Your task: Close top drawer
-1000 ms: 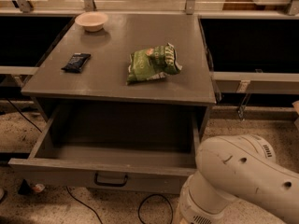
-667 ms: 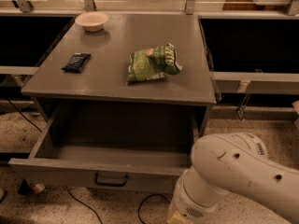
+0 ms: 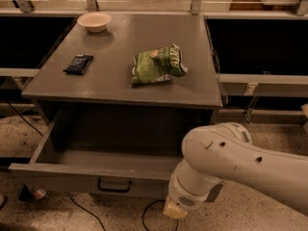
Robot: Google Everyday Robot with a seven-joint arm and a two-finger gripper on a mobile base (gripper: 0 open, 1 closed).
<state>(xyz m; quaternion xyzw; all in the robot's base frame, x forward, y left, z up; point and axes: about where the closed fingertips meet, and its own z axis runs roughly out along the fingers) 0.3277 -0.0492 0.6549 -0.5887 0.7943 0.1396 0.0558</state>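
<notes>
The top drawer (image 3: 72,178) is pulled far out of the grey cabinet (image 3: 144,88), and what shows of its inside is bare. Its flat front faces the camera, with a small dark bail handle (image 3: 114,186) at its middle. My white arm (image 3: 226,165) reaches in from the right and bends down in front of the drawer's right end, covering that part of the front. My gripper is just above the bottom edge of the view, below the drawer's right end.
On the cabinet top lie a green snack bag (image 3: 156,65), a small dark packet (image 3: 78,64) and a pale bowl (image 3: 94,21). Dark cables (image 3: 86,213) run over the speckled floor under the drawer. Dark shelving stands on both sides of the cabinet.
My arm has swung left and now covers more of the drawer's right end. The drawer stands as far out as before.
</notes>
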